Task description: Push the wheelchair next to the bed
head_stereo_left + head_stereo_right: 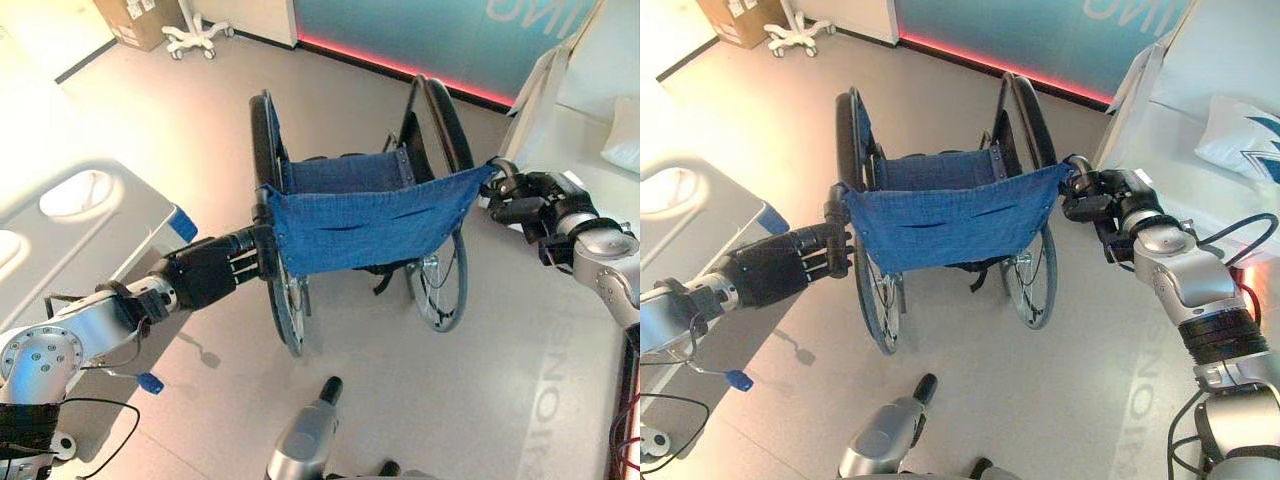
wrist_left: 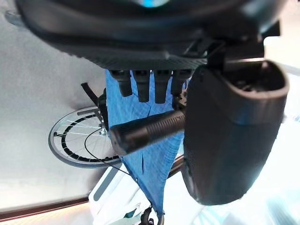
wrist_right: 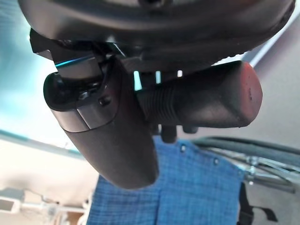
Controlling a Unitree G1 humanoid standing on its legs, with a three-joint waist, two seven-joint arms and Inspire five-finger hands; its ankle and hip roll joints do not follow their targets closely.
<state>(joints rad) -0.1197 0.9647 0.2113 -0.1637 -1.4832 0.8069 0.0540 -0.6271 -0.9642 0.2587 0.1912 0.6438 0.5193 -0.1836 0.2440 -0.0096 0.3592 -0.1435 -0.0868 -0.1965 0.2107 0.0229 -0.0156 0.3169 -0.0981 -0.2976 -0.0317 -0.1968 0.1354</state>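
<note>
While my left hand (image 1: pixel 210 272) is open at one black ribbed push handle and my right hand curls round the other, the blue-fabric, black-wheeled wheelchair (image 1: pixel 360 215) stands on grey floor (image 1: pixel 180 110) between two white beds; likely rolls easily, steering through those stiff grips.

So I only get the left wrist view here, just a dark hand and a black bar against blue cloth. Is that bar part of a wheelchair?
Observer: Yes, it is the push handle of a wheelchair with a blue cloth back, and the left hand is open at that handle.
Operator: And the other hand, is it doing anything?
Observer: The right hand is curled round the other push handle, on the opposite side of the backrest.
Operator: Where is the bed it should go to?
Observer: A bed with a white pillow stands on the robot's right, just beyond the right hand.
</note>
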